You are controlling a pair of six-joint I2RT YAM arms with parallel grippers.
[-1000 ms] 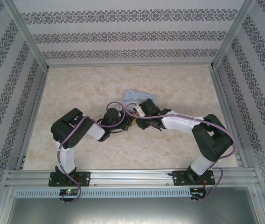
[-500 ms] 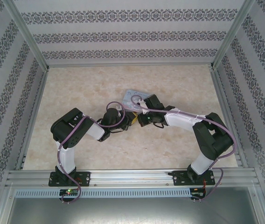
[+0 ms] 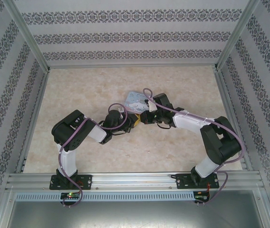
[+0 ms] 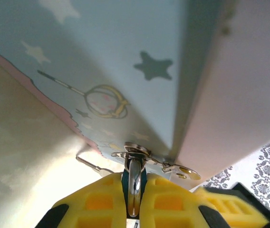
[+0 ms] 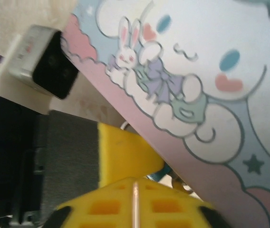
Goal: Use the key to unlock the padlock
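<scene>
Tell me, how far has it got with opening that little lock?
Done: the left fingers grip the padlock in front of the tin. In hand: the right fingers, closed, sit at the tin's edge beside it. Left: the key looks already inserted in the padlock, so turning it remains.

A light-blue cartoon-printed tin (image 3: 136, 99) lies on the beige marbled tabletop (image 3: 82, 90), patterned walls (image 3: 125, 35) around.

Overhead from behind, both wrists hugging tin (image 3: 136, 100)
</scene>
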